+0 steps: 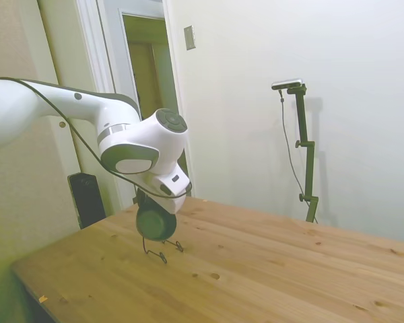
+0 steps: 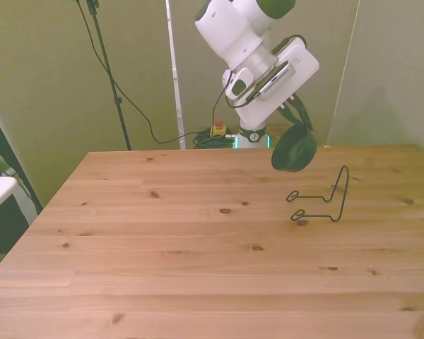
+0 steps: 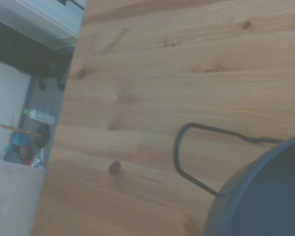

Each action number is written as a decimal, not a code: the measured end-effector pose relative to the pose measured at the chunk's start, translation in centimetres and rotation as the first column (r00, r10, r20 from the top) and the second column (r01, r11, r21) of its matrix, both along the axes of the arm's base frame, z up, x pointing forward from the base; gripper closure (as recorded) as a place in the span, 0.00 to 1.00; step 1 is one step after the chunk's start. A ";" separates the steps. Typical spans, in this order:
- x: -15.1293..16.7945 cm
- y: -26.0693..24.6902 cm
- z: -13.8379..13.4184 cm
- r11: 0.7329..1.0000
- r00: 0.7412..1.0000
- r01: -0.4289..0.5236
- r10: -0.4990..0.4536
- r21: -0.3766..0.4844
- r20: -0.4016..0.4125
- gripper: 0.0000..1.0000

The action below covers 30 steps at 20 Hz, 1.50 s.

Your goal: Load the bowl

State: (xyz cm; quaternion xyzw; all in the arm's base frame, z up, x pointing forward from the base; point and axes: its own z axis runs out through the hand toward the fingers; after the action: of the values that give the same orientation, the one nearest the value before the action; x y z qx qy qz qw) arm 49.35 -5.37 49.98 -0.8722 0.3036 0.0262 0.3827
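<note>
One dark green bowl (image 2: 294, 148) hangs at upper right of the front view. One thin black wire rack (image 2: 321, 198) stands below it on one wooden table (image 2: 162, 247). One white arm (image 2: 247, 35) reaches in.

A thin black wire rack (image 2: 320, 200) stands on the wooden table (image 2: 162, 247), toward the front view's right

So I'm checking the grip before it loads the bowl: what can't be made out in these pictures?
- Gripper fingers: side view, hidden behind the bowl.
- Bowl's inside: turned away or blurred in every view.
- Wire rack: side view, mostly behind the bowl; wrist view, blurred and partly covered.
</note>
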 end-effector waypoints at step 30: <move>4.4 1.6 -4.4 0.986 0.999 0.001 0.005 0.165 -0.036 1.00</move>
State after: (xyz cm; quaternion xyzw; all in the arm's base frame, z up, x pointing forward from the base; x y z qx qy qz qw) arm 53.78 -3.74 45.53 -0.8372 0.3063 0.0677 0.4480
